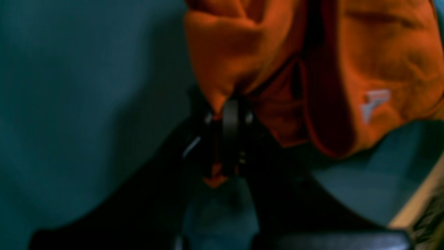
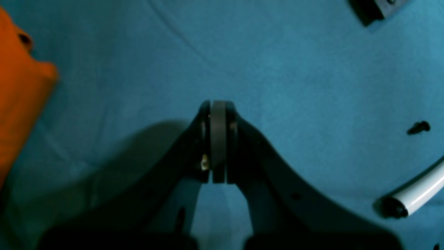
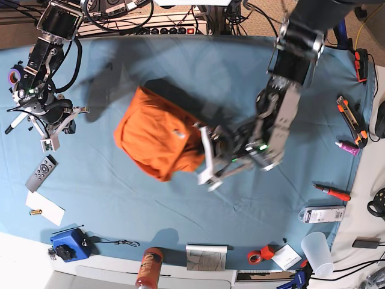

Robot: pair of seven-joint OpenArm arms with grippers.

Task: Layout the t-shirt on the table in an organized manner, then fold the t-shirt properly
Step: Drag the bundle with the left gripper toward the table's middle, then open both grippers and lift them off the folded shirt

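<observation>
The left claw [image 1: 230, 114], at the centre of its wrist view, is pinched tight on a fold of the t-shirt [image 1: 381, 52], with a scrap of orange cloth poking out below the jaws. The right claw [image 2: 218, 139] is closed on nothing, hanging over bare blue worktop [image 2: 312, 69] with only the shirt's edge at that frame's far left. In the base view the t-shirt [image 3: 157, 133] sits bunched in a loose heap near the middle of the worktop [image 3: 180, 205], just left of the left claw [image 3: 204, 150]. The right claw [image 3: 51, 135] is well apart, at mid-left.
</observation>
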